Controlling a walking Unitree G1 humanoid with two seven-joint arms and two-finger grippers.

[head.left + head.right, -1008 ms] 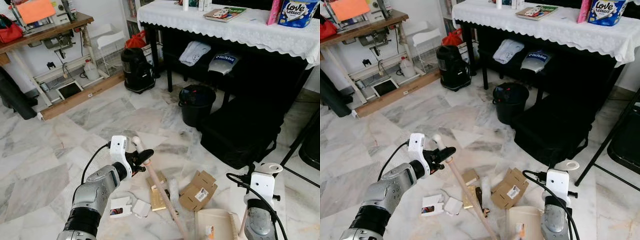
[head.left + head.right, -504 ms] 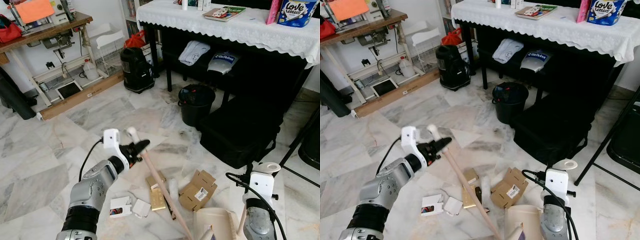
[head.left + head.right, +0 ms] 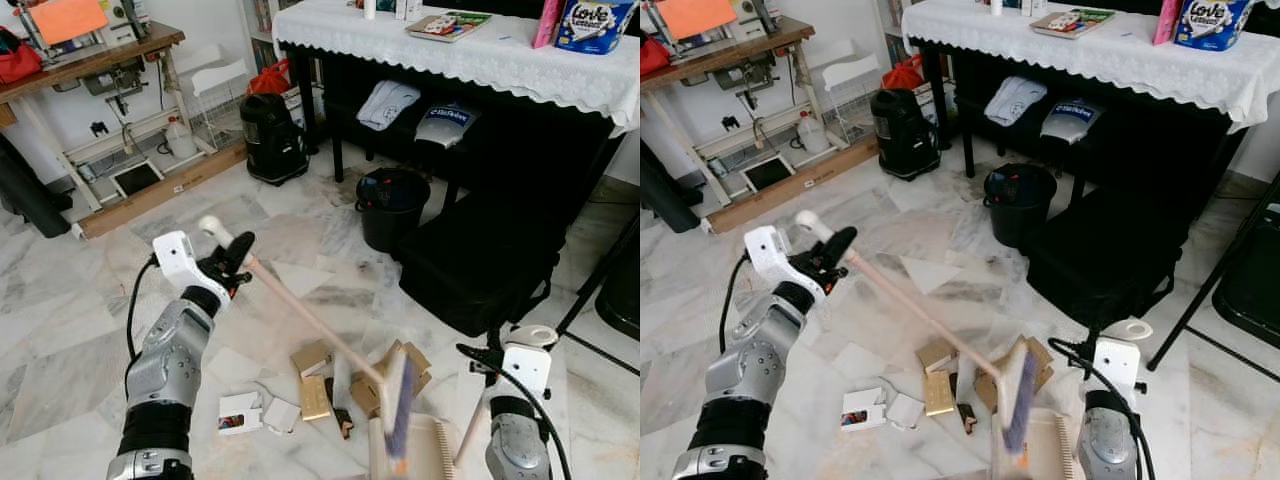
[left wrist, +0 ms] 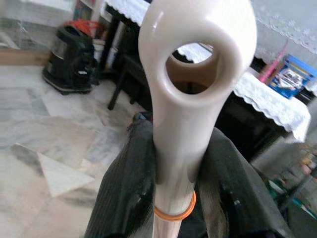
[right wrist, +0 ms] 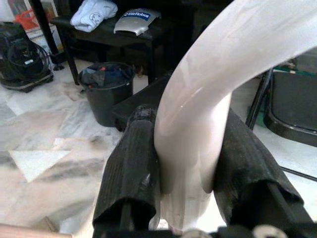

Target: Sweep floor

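Observation:
My left gripper [image 3: 232,256] is shut on the top of a broom handle [image 3: 300,312], just below its cream hanging loop [image 4: 195,74]. The wooden handle slants down to the right, where the blurred broom head [image 3: 396,405] stands at the mouth of a cream dustpan [image 3: 418,456]. My right gripper [image 5: 190,148] is shut on the dustpan's curved cream handle [image 5: 198,109] at the lower right. Cardboard scraps [image 3: 312,358] and white cards [image 3: 240,412] lie on the marble floor left of the dustpan.
A black bin [image 3: 393,205] and a large black bag [image 3: 480,262] stand just beyond the litter, under a table with a white lace cloth [image 3: 450,55]. A black vacuum [image 3: 272,140] and a workbench [image 3: 90,60] are at the far left. A black folding frame [image 3: 600,290] stands on the right.
My left gripper has swung up and to the left with the handle top. The broom head has come up into view from the near side and now stands at the dustpan. The right arm stays.

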